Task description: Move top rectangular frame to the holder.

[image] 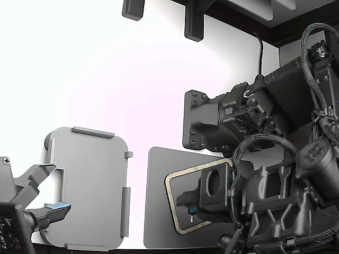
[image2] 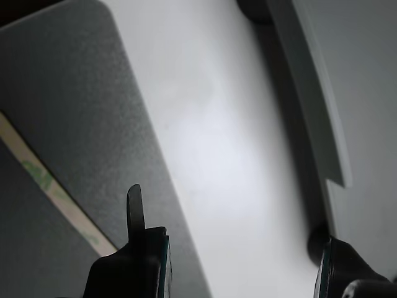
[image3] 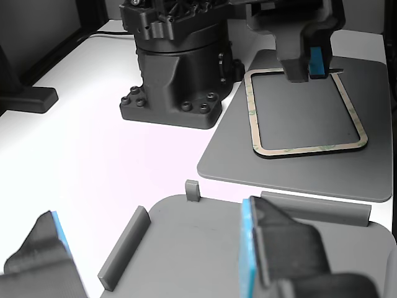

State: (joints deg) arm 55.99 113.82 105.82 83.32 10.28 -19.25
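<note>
Nothing moved yet: the frame [image3: 305, 110] lies on the dark mat [image3: 372, 167], well apart from the holder [image: 90, 185]. The end effector [image2: 236, 261] hangs above, spread wide, grasping nothing.

The white counter [image: 106, 74] carries a light grey holder [image: 87, 188] at the exterior view's left and a dark grey mat [image: 159, 211] just beside it, apart. A black arm base [image3: 177, 74] stands on the counter behind the mat.
</note>
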